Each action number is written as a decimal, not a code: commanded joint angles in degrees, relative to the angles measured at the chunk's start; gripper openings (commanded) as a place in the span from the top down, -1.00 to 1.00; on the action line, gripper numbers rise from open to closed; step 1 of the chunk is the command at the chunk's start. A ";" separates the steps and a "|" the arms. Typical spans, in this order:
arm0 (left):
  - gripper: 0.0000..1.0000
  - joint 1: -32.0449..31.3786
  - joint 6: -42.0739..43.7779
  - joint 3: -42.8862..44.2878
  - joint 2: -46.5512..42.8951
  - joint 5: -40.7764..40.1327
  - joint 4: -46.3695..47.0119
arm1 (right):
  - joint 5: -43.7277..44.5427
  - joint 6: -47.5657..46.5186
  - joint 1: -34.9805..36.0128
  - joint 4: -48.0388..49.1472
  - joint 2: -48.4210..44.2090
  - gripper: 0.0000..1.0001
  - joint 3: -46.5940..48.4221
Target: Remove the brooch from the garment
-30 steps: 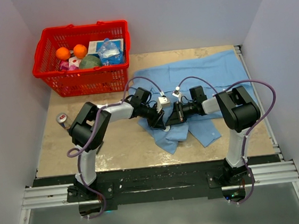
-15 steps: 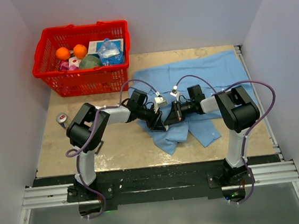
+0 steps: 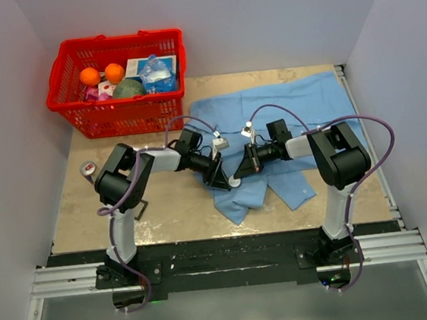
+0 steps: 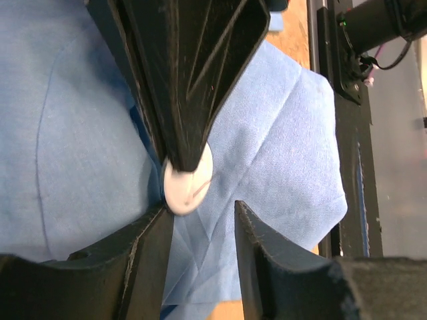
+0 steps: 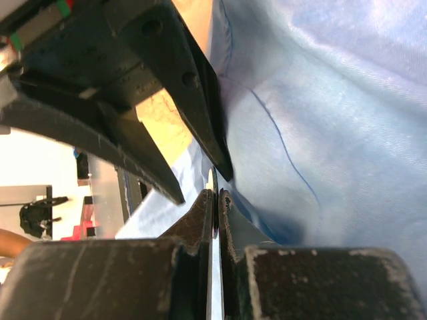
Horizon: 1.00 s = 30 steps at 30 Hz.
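Over the last second the left gripper has opened. Its 2 jaws were closer together and now stand apart, with only cloth showing in the gap. In the top view that arm has also drawn back a little toward its own side. A small pale disc now shows between the 2 tools, which sat tighter together before.

The right gripper has not changed. It is clamped on the brooch, pinching the disc at its upper rim in the left wrist view. In its own view the disc shows edge-on as a thin pale line between the closed pads.

The brooch is at the right fingertips, lying against the shirt near a fold at the shirt's near edge, mid-table. The face turned to us is white rather than dark, so we take it for the back.

We read this as the right arm now holding the brooch alone, with the left free to pin the cloth. We cannot tell whether the brooch is already loose from the fabric or whether cloth is caught in the pinch. If it is still fixed, pulling away would likely drag the thin shirt up with it, so the left would need to hold the cloth down close beside the disc.
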 commanded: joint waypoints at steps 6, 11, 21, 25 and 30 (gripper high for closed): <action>0.12 2.35 -5.13 -0.48 0.00 3.28 5.91 | -1.46 -3.33 0.05 -1.57 -0.36 1.00 2.40; 0.13 1.65 -11.93 1.01 2.45 3.38 12.98 | -1.72 -3.95 0.05 -2.53 -0.10 1.00 3.11; 0.28 1.03 -14.65 2.07 4.30 3.73 14.75 | -2.16 -3.86 0.05 -2.53 0.25 1.00 3.11; 0.31 1.12 -15.80 1.80 4.57 4.78 15.54 | -1.98 -4.04 0.14 -2.53 0.43 1.00 3.11; 0.24 1.12 -15.37 1.37 4.40 8.12 15.19 | -1.90 -4.39 0.14 -3.06 0.43 1.00 3.19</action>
